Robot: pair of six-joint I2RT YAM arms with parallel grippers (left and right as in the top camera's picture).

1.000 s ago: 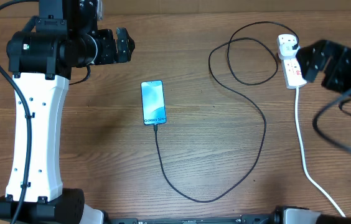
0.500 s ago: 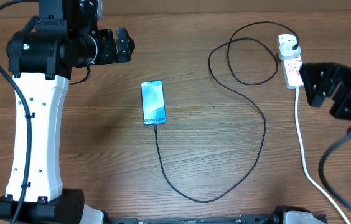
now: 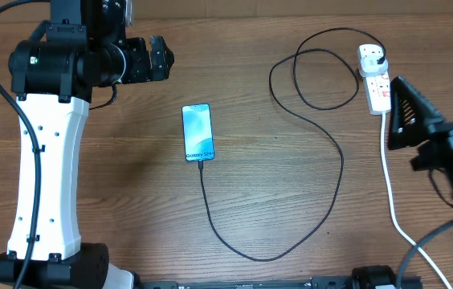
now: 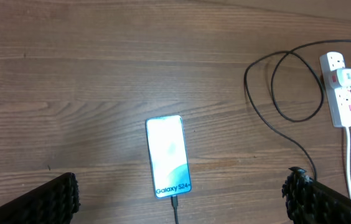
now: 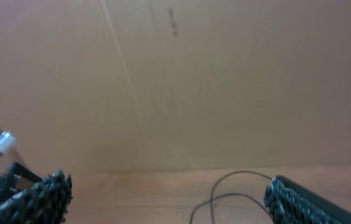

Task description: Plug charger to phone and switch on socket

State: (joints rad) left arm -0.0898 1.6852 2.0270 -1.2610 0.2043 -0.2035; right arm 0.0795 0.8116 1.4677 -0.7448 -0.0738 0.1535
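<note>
The phone [image 3: 197,132] lies flat at the table's middle, screen lit, and also shows in the left wrist view [image 4: 168,155]. The charger's thin black cable [image 3: 341,164] runs from the phone's near end in a wide loop to its plug [image 3: 371,54], seated in the far end of the white socket [image 3: 379,87]. The cable tip sits in the phone [image 4: 175,203]. My left gripper [image 3: 162,58] is open and empty, high above and left of the phone [image 4: 182,182]. My right gripper [image 3: 431,88] is open and empty, just right of the socket [image 4: 340,93], not touching it [image 5: 169,186].
The socket's thick white cord [image 3: 390,185] runs toward the front right edge. The left arm's white base [image 3: 46,177] stands at the left. The right wrist view shows a brown wall [image 5: 182,81] and part of the cable loop [image 5: 225,186].
My right arm has pulled back from the socket toward the front right and turned, its open fingers now spread beside the socket. The left arm, phone and cable have not moved.
</note>
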